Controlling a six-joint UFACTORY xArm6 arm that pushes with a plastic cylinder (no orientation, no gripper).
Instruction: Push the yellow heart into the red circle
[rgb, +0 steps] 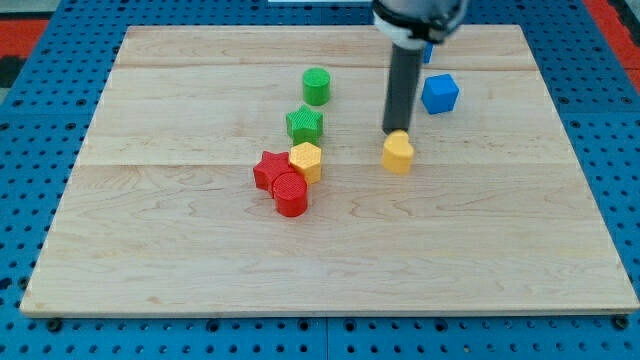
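The yellow heart (398, 153) lies right of the board's middle. My tip (391, 133) touches its upper edge, just above it. The red circle (291, 194) sits left of the middle, about a hundred pixels to the heart's left and slightly lower. It touches a red star (269, 170) on its upper left and a yellow hexagon (306, 160) above it.
A green star (304, 124) sits above the yellow hexagon and a green cylinder (316, 86) above that. A blue cube (440, 93) lies right of the rod. Another blue block (427, 52) shows partly behind the arm. The wooden board (150, 250) rests on a blue pegboard.
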